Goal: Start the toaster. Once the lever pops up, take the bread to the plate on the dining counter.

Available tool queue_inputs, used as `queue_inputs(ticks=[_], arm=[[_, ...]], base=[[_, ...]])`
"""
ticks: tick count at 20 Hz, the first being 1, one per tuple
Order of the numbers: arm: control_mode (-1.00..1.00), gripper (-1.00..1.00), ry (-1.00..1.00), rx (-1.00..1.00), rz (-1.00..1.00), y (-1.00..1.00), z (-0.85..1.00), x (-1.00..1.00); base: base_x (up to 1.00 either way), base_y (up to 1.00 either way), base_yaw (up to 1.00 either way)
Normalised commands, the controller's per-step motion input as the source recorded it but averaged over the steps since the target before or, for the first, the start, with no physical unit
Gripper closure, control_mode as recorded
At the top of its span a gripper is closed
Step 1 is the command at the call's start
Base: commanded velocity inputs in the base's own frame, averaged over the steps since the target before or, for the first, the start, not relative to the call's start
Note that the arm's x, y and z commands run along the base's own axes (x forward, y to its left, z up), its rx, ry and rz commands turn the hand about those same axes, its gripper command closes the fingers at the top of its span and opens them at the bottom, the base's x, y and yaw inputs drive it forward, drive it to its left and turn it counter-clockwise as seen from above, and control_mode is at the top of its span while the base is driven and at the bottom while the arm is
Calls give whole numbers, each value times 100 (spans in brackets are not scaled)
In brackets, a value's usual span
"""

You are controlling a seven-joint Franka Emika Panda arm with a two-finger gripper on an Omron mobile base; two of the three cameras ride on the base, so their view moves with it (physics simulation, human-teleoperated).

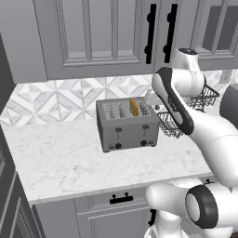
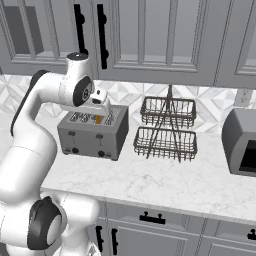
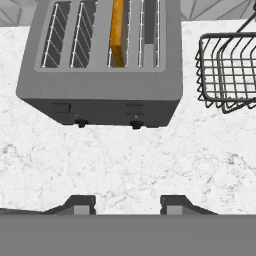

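The grey four-slot toaster (image 1: 128, 128) (image 2: 92, 132) (image 3: 100, 95) stands on the marble worktop against the tiled wall. The orange-tan bread (image 1: 134, 107) (image 2: 98, 119) (image 3: 117, 32) stands upright in the third slot from the left, its top edge poking above the slot. My gripper (image 2: 102, 111) (image 3: 127, 204) hangs above the worktop in front of the toaster and points down. Its fingertips are apart with nothing between them, over bare marble in front of the toaster in the hand view. The plate and the dining counter are out of view.
A two-tier wire basket rack (image 2: 167, 130) (image 1: 169, 123) (image 3: 227, 70) stands just right of the toaster. A toaster oven (image 2: 242, 142) sits at the far right. Wall cabinets (image 2: 150, 35) hang above. The worktop's front edge (image 1: 116, 190) runs over drawer fronts.
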Motion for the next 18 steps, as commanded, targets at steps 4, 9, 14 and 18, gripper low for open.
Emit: queue_inputs(ticks=[4,9,14,18], arm=[[-100,-100,0,0,0,0,0,-14],[-100,-100,0,0,0,1,-14,-17],[-100,-100,0,-1,0,8,-24,-6],[-100,100,0,-2,0,10,-26,0]], base=[[0,0,0],[0,0,0],[0,0,0],[0,0,0]])
